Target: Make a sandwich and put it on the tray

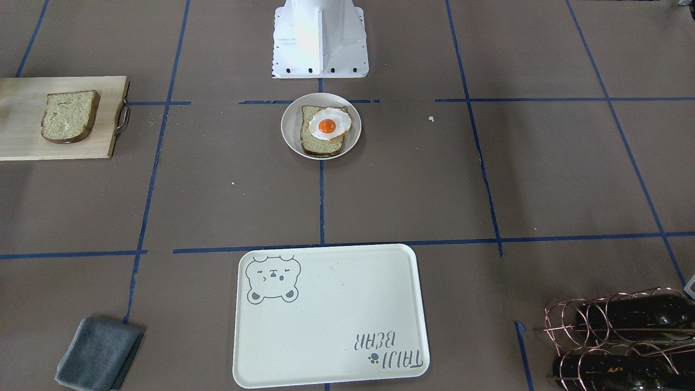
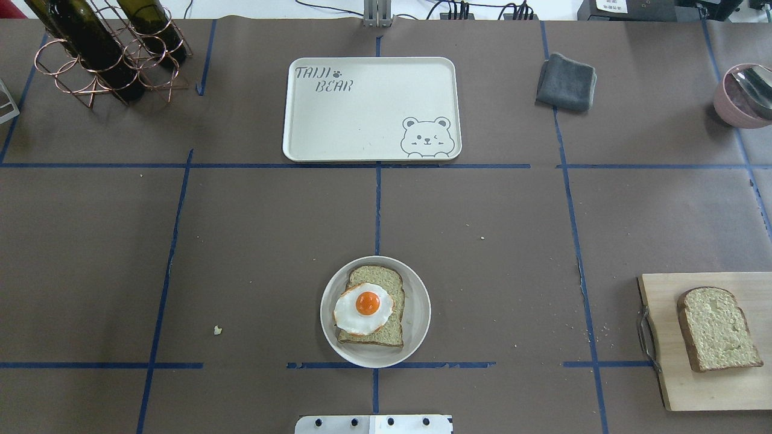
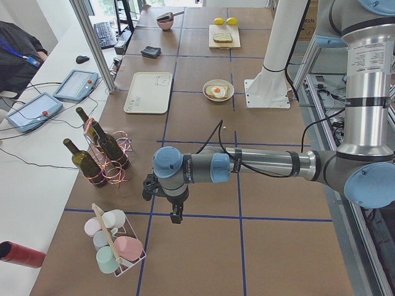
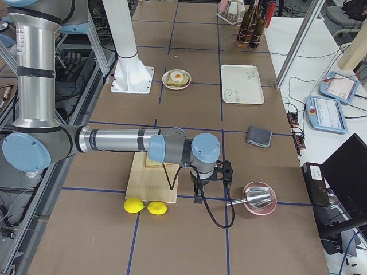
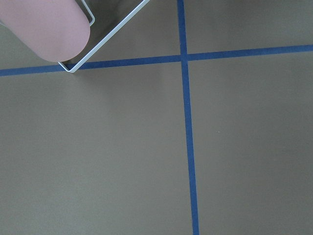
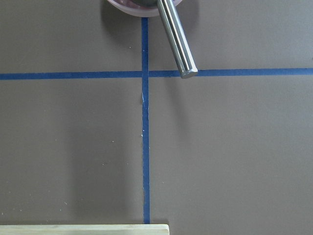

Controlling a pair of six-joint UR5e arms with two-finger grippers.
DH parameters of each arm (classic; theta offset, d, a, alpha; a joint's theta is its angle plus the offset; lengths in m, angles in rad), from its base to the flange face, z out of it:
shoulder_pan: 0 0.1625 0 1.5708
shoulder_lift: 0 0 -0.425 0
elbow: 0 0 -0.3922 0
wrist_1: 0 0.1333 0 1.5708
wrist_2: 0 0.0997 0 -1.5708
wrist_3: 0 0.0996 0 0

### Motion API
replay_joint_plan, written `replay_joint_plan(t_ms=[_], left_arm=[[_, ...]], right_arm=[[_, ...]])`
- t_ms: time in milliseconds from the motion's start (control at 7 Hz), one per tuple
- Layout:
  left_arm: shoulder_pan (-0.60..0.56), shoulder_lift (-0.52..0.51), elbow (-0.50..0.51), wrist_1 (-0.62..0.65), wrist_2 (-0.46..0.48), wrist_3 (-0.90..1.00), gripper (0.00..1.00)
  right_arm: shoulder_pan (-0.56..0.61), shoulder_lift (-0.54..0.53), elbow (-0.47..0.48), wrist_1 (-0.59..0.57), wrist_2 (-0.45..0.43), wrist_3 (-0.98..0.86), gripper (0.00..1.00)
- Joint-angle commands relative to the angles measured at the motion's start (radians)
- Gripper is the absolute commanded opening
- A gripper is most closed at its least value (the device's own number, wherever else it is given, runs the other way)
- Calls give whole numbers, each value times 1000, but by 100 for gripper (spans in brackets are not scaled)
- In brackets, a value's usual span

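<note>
**Top slice waits on the board, at the right arm's end of the table**

Far out at the table's left end, the left gripper (image 3: 176, 214) hangs over bare paper. It shows only in the side view, so I cannot tell how far its jaws are open; nothing appears to be in them. Next comes the bottle rack (image 2: 102, 66). The tray (image 2: 368, 114) lies at the far middle with nothing on it.

Straight in front of the robot's base sits the plate (image 2: 419, 313). It holds the lower slice (image 2: 392, 286) with the fried egg (image 2: 362, 310) lying on it, shifted toward the slice's left edge. The grey cloth (image 2: 566, 82) sits off to the right of the tray.

Then the wooden board (image 2: 663, 337) carries the second slice (image 2: 718, 328) lying flat. Its long axis runs roughly from the robot toward the far side, a little tilted.

The right gripper (image 4: 198, 192) hovers just off the board's outer edge, between board and pink bowl (image 2: 727, 111). Its opening cannot be told either (side view only).

The slice lies back toward the robot and inward from this gripper. The right arm is plainly the nearer one, so the pick should fall to it.
</note>
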Motion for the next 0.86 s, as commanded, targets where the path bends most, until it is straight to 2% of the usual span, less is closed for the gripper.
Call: replay_joint_plan(t_ms=[0, 286, 429, 571, 714], left_arm=[[0, -1, -2, 1, 0, 0, 100], [2, -20, -8, -2, -2, -3, 100], [2, -56, -22, -8, -2, -5, 100], [8, -97, -43, -34, -3, -58, 100], [20, -127, -71, -83, 1, -140, 100]], right_arm=[[0, 1, -3, 0, 1, 2, 100], [-2, 4, 10, 8, 1, -1, 100], [-2, 7, -18, 68, 1, 2, 100], [-3, 11, -23, 93, 0, 2, 100], [-8, 59, -16, 115, 0, 1, 100]])
